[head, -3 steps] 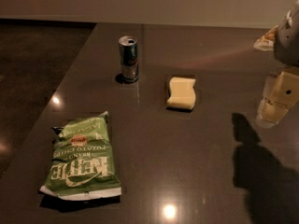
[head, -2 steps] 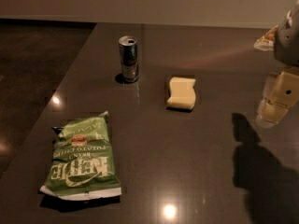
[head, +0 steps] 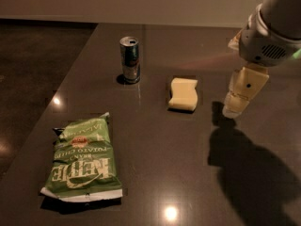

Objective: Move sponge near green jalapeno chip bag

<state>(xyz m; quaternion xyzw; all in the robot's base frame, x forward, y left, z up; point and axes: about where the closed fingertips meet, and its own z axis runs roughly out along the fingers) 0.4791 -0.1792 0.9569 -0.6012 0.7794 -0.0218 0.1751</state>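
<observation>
We see a dark, glossy table (head: 155,173) that fills most of the camera view, its polished top catching small bright glints of ceiling light near the front edge and at the left side. Beyond its far edge runs a pale wall (head: 141,4), and to the left of the table lies a dark mottled floor (head: 33,55).

The sponge (head: 183,94) lies flat near the middle of the table, a pale yellow block with wavy sides, touching nothing. The green jalapeno chip bag (head: 83,161) lies flat and crinkled at the front left, well apart from the sponge, with its white lettering upside down to us and a small red-orange logo near its far end. A slim metal can (head: 130,59) stands upright at the back, left of the sponge and beyond the bag.

The gripper (head: 233,108) hangs at the right, pointing down, just to the right of the sponge and not touching it. We cannot tell whether it is open or closed, and it holds nothing that we can see. Its arm casts a broad shadow (head: 249,168) on the table toward the front right
</observation>
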